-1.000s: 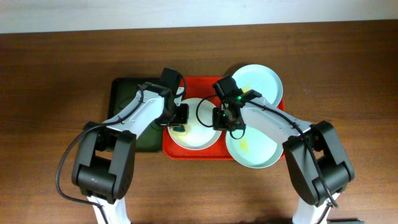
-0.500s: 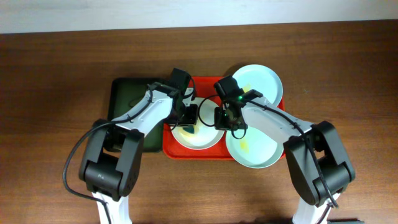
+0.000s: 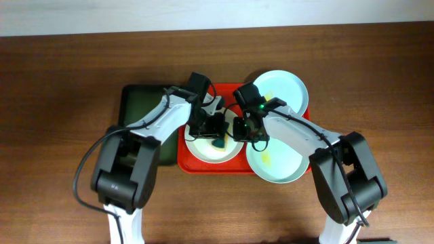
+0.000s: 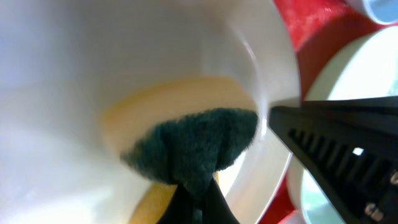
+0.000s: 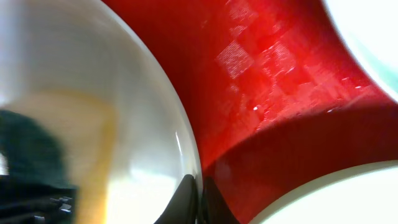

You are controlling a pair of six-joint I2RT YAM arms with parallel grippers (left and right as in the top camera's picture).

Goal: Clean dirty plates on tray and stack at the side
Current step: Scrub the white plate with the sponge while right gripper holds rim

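Note:
The red tray (image 3: 188, 165) holds a white plate (image 3: 203, 153), a pale blue plate (image 3: 288, 87) at the back right and a mint green plate (image 3: 281, 166) with a yellow smear at the front right. My left gripper (image 3: 215, 134) is shut on a dark green sponge (image 4: 196, 144) and presses its yellow side on the white plate (image 4: 74, 74). My right gripper (image 3: 239, 130) is shut on the white plate's right rim (image 5: 186, 155), over the red tray (image 5: 273, 81).
A narrower dark green tray (image 3: 139, 105) lies left of the red tray on the brown wooden table (image 3: 61, 81). The two arms meet closely over the white plate.
My left gripper has moved right across the white plate with the sponge, from its left edge toward the right gripper. The right gripper has held still on the rim.

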